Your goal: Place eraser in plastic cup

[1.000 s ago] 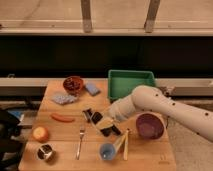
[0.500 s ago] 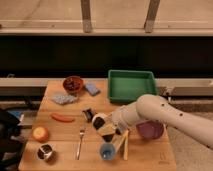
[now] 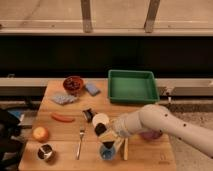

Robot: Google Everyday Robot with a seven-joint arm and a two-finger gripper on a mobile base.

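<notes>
**Arm lowered toward blue cup at front edge**

Since 0.5 s ago the gripper [image 3: 107,138] has dropped further toward the front of the table and now sits directly above the plastic cup [image 3: 106,152]. Eraser [image 3: 109,145]: dark block at the gripper tip, just over the cup mouth; whether it touches the rim cannot be told. Fingers appear closed on the eraser. White cup [image 3: 100,120] stands just behind the gripper, a smaller black stubby item [image 3: 88,114] beside it.

Surface: light wooden table [image 3: 59,137]. A fork [image 3: 80,143] lies left of the blue cup; a pale stick [image 3: 125,148] lies to its right, near the front edge. Metal cup [image 3: 45,152] at the front-left corner, orange fruit [image 3: 40,133] behind it, red sausage-shaped item [image 3: 63,118] mid-left. At the back: dark red bowl [image 3: 74,83], light blue pad [image 3: 92,89], green tray [image 3: 133,86] at the back-right. A purple object shows under the forearm, mostly hidden.

Room: dark wall band and metal uprights behind the table. Open tabletop remains at centre-left.
</notes>
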